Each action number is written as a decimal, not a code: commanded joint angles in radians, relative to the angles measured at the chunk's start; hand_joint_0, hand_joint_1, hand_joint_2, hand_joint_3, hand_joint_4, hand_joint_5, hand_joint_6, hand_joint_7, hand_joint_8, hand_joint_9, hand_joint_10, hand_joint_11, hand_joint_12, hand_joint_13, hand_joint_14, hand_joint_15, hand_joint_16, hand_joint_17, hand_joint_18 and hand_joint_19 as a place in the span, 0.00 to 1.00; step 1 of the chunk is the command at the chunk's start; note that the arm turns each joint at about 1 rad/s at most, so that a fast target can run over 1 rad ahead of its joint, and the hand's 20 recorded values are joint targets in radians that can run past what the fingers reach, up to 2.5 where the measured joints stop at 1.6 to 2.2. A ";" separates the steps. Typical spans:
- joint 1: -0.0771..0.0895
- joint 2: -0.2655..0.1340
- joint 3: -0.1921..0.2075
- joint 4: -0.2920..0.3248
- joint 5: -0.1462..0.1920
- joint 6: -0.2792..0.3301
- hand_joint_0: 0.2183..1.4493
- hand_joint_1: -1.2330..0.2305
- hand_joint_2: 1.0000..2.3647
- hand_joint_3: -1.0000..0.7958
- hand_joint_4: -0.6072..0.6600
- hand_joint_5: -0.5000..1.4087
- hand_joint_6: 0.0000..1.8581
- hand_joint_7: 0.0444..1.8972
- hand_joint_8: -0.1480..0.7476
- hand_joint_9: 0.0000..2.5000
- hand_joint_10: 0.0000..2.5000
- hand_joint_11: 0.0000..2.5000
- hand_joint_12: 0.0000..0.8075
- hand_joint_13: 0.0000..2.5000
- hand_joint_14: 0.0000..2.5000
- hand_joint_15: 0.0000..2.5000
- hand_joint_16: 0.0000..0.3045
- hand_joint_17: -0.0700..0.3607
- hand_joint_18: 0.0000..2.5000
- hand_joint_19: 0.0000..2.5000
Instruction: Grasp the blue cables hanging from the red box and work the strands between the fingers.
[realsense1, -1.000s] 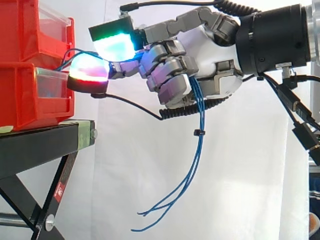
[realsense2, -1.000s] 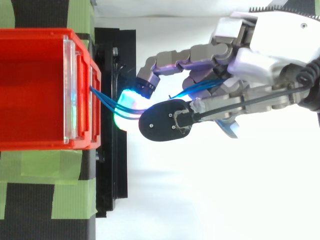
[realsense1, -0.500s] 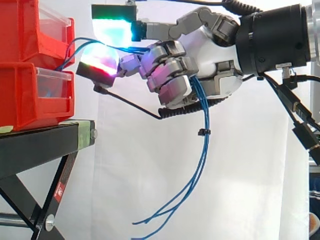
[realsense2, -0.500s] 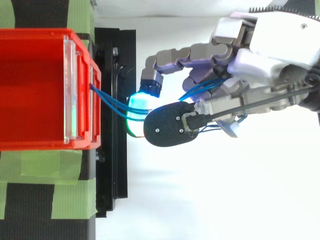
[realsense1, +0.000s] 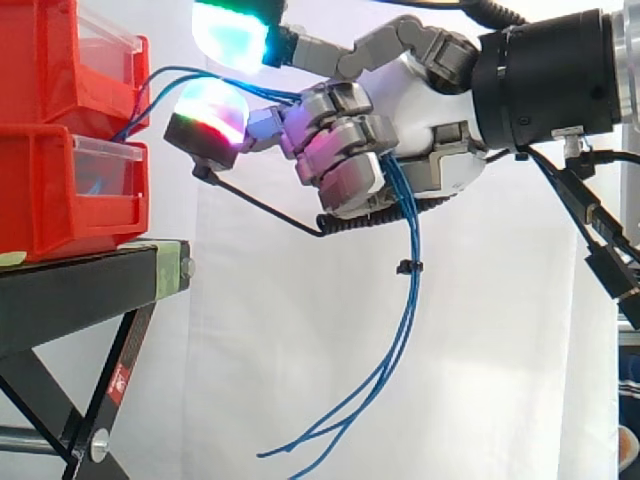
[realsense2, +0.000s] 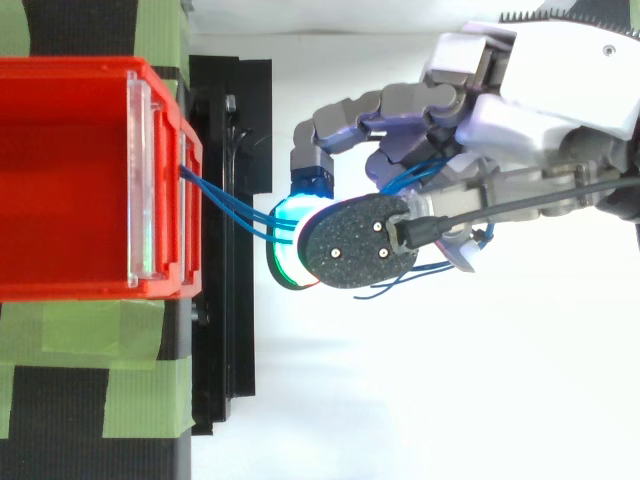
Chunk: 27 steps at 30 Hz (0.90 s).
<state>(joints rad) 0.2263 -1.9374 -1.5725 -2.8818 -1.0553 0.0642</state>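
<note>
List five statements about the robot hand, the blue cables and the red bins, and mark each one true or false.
1. The thin blue cables run from the stacked red plastic bins to the robot hand. True.
2. The robot hand is open, its fingers straight and clear of the cables. False: its fingers are curled round the strands.
3. The cables' loose ends hang free below the robot hand. True.
4. The red bins stand on a white wooden table. False: they stand on a black metal stand.
5. A small black tie sits on the strands below the robot hand. True.
</note>
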 joint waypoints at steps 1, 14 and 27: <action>-0.001 0.000 0.000 -0.005 0.020 -0.027 0.48 0.46 0.00 0.06 0.67 0.44 0.24 0.70 0.63 0.37 1.00 1.00 0.59 0.51 1.00 0.66 0.18 0.45 0.66 0.41; 0.001 0.000 0.000 0.004 0.146 -0.112 0.51 0.43 0.01 0.11 0.67 0.43 0.24 0.70 0.63 0.37 1.00 1.00 0.59 0.51 1.00 0.66 0.18 0.45 0.66 0.41; 0.010 0.000 0.000 0.030 0.143 -0.132 0.47 0.42 0.00 0.00 0.68 0.37 0.30 0.66 0.63 0.37 1.00 1.00 0.59 0.51 1.00 0.66 0.18 0.45 0.66 0.41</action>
<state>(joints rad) 0.2331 -1.9372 -1.5721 -2.8525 -0.9127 -0.0671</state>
